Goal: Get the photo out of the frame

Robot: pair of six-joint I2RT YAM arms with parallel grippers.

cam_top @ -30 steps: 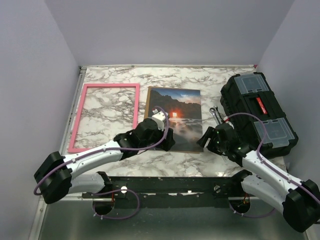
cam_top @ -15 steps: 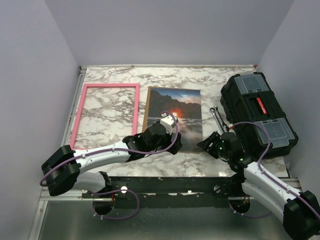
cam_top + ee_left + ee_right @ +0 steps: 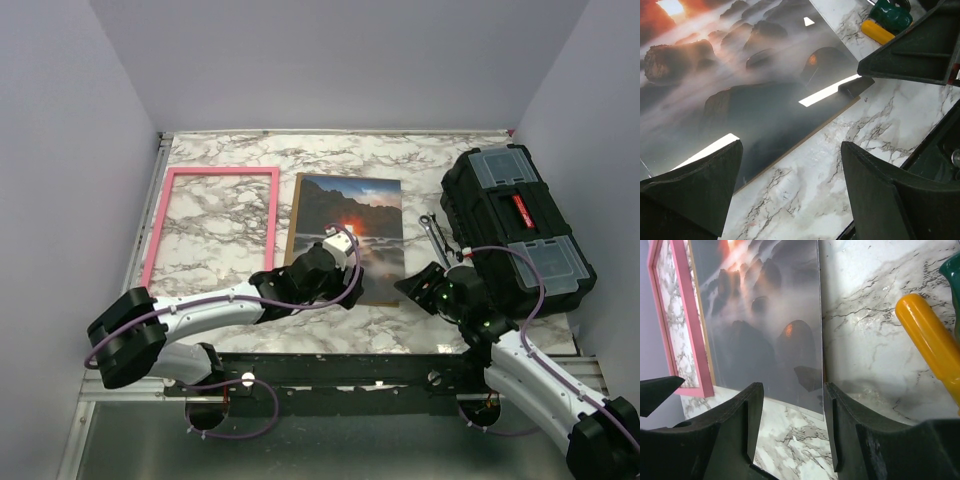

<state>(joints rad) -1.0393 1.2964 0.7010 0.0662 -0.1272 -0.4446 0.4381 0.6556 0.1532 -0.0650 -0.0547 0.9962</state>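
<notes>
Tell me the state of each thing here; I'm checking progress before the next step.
photo: out of the frame, lying flat, face up.
frame: empty, flat on the table.
toolbox: lid closed.
left gripper: open, over the photo's near edge.
right gripper: open, at the photo's near right corner.

A white marble table (image 3: 230,150) with grey veins stands between plain lilac walls (image 3: 60,150). On its right side sits a black toolbox (image 3: 515,230), set at a slant, with a clear-lidded compartment (image 3: 497,168) at each end of its lid and a red strip (image 3: 521,210) between them. A silver wrench (image 3: 432,228) lies just beside its left side. In the wrist views a yellow handle (image 3: 930,347) rests on the marble, with a dark green part (image 3: 891,15) beside it.
</notes>
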